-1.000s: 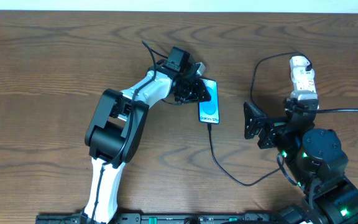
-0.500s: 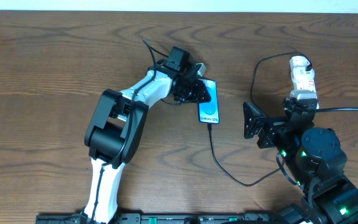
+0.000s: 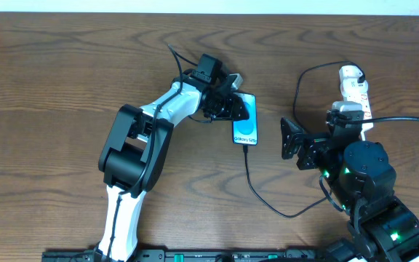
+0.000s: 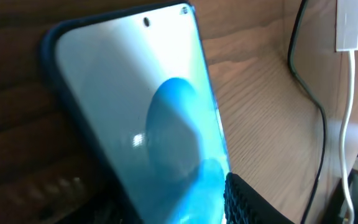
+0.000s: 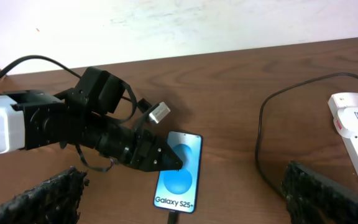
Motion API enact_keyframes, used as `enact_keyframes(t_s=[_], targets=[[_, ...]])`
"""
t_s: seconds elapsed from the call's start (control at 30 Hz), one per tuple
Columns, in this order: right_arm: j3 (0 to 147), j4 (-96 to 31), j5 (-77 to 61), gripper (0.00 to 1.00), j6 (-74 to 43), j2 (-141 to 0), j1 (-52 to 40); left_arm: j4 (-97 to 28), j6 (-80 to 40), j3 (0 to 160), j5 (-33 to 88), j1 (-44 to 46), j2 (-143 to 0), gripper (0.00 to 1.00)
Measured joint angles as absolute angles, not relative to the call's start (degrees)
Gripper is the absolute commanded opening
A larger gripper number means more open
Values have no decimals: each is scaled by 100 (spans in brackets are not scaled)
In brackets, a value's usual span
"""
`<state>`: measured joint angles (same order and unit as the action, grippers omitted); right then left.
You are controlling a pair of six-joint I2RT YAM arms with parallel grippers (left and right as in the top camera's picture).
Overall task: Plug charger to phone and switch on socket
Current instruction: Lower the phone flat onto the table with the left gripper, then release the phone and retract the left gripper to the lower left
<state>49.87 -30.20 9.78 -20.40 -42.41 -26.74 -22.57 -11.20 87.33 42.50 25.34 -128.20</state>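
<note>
Your left gripper [image 3: 229, 108] rests on the phone [image 3: 245, 125] at mid-table; its opening can't be told. The charger [image 3: 268, 204] looks plugged in. Your right gripper [image 3: 295, 145], wide and empty, has edged toward the socket [image 3: 353, 78], so the switch is next.

Black charger [image 3: 247, 169] meets phone [image 3: 244, 124] bottom — white socket [image 3: 352, 84] apart.

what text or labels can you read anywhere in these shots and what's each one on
"Galaxy S25+" - on the screen of the phone, near its lower end, in the right wrist view.
Small label and red marks on the socket - too small to read.
Phone text in the overhead view - too blurred to read.
Nothing else legible.
</note>
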Motion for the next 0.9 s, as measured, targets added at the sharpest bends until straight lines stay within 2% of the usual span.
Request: enact_keyframes(t_s=[0.3,0.4,0.47,0.73,0.9], targets=[[4987,-3022,969,99,-2040,-4241,-2674,-2281,-851,8737,3846,2716,-12748,47],[4987,-3065,967,99,-2040,-4241,-2674,-2274,-862,8742,3741,2755,-12728,63],[4987,-3100,967,99,-2040,-4244,-2674,-2270,-897,8748,3736,2770,-12696,68],[4987,-3197,952,99,-2040,-4244,-2674,-2541,-1031,8687,2534,2209,-12350,74],[4987,-3194,819,99,-2040,-4313,-2674,-2827,-1046,8547,1514,1597,-11402,74]])
